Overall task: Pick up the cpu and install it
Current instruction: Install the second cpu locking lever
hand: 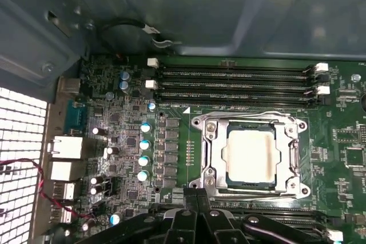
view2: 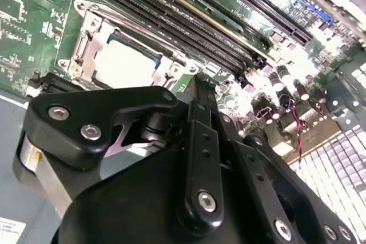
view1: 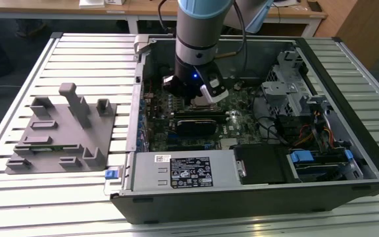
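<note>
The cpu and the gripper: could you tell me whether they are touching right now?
Apart. In the first wrist view the cpu lies in its socket frame, with bare board between it and the gripper.

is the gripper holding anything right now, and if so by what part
Nothing is seen in its grasp. The cpu sits in the motherboard socket, apart from the gripper above the board. Its fingers are shut.

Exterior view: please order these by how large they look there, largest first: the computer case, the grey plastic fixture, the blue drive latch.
1. computer case
2. grey plastic fixture
3. blue drive latch
</note>
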